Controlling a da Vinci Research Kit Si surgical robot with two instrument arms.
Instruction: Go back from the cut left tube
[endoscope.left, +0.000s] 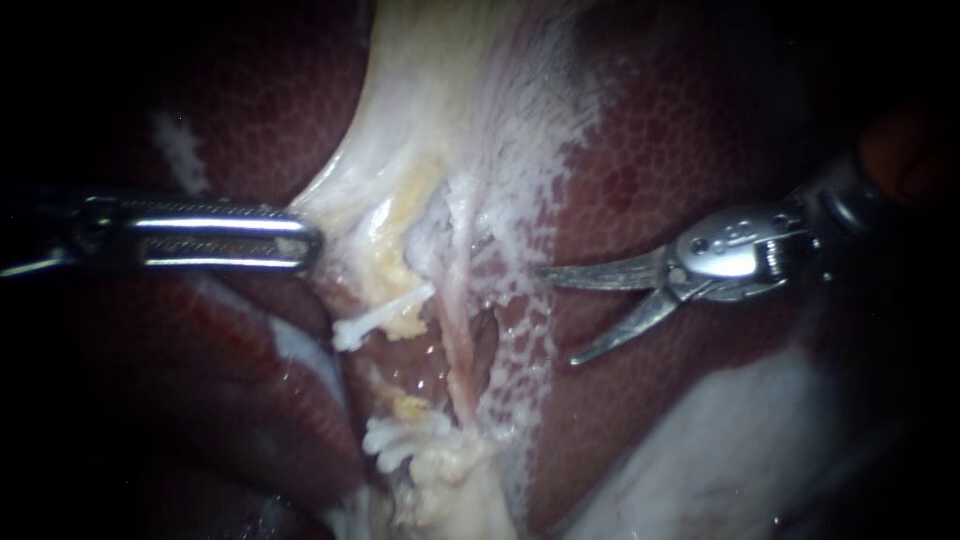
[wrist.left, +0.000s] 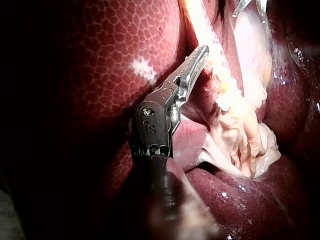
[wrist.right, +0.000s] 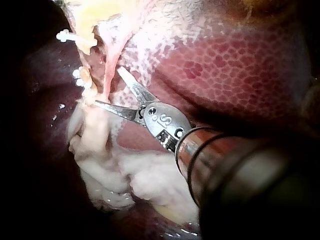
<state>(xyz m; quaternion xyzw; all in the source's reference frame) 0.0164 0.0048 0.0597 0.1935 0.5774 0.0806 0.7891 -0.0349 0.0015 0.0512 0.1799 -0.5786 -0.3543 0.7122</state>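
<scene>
Retreat step: right instrument (endoscope.left: 560, 315) gaping, empty, right of cut left tube (endoscope.left: 405, 318); left instrument (endoscope.left: 312, 243) clamping pale tissue (endoscope.left: 400, 120); next, rightward pull-back.

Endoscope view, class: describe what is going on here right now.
The left instrument, with long slotted metal jaws, is shut on the edge of the pale yellowish sheet of tissue, holding it. The right instrument, with curved metal blades, stands open over the dark red mottled liver, gripping nothing. Between them, a small white clip sits above a cluster of white clips, with a gap separating the two.
</scene>
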